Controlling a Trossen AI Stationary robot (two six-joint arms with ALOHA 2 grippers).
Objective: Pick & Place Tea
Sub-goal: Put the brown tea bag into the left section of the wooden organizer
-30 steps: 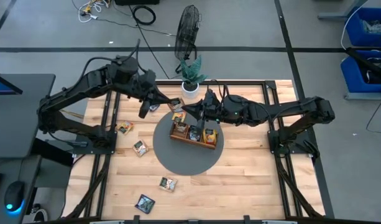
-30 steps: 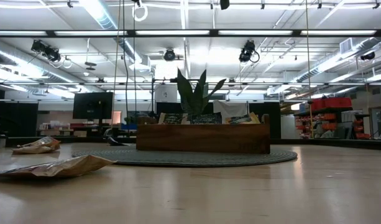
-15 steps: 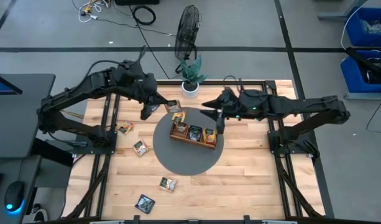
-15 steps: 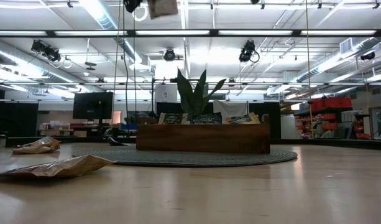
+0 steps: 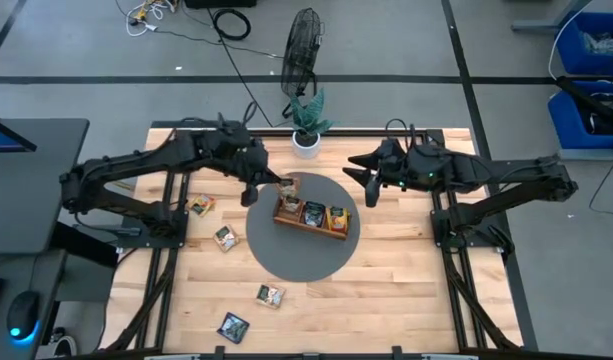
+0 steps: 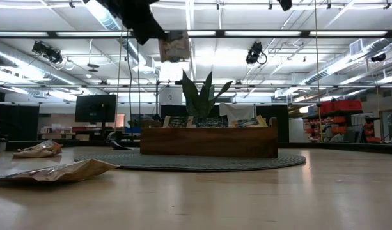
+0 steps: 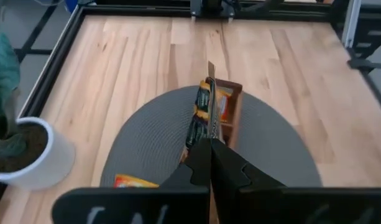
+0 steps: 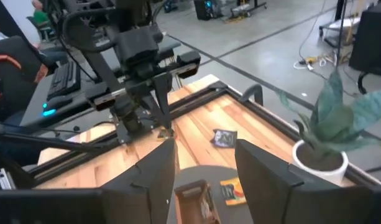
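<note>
High view: the left gripper (image 5: 269, 184) sits just left of centre, over the left edge of the grey mat (image 5: 304, 262), its fingers clamped on a sachet (image 5: 289, 185) that hangs just above the left end of the tray (image 5: 311, 225); the tray lies on the mat at centre, with sachets in its three compartments, a pale one at the left end, a dark one (image 5: 314, 212) in the middle and an orange one at the right end; the right gripper (image 5: 366, 186) hovers right of centre, beside the upper right edge of the mat, fingers apart and holding nothing; four more sachets lie on the wooden table (image 5: 406, 290): an orange one (image 5: 199, 205) at centre left, a pale one (image 5: 225, 238) below it, another pale one (image 5: 270, 295) at lower centre and a dark one (image 5: 232, 325) near the bottom edge; the plant (image 5: 307, 124) stands at upper centre, with a fan (image 5: 302, 45) above it on the floor.

Low view: the held sachet (image 6: 174, 46) hangs at upper centre, well above the tray (image 6: 208, 142), under the dark left gripper (image 6: 151, 29); two sachets lie at lower left.

Left wrist view: the closed fingers (image 7: 209, 168) pinch the sachet (image 7: 201, 118) edge-on over the tray's end.

Right wrist view: the two fingers (image 8: 153, 174) stand wide apart at the bottom; a dark sachet (image 8: 225, 138) lies at centre beside the mat.
</note>
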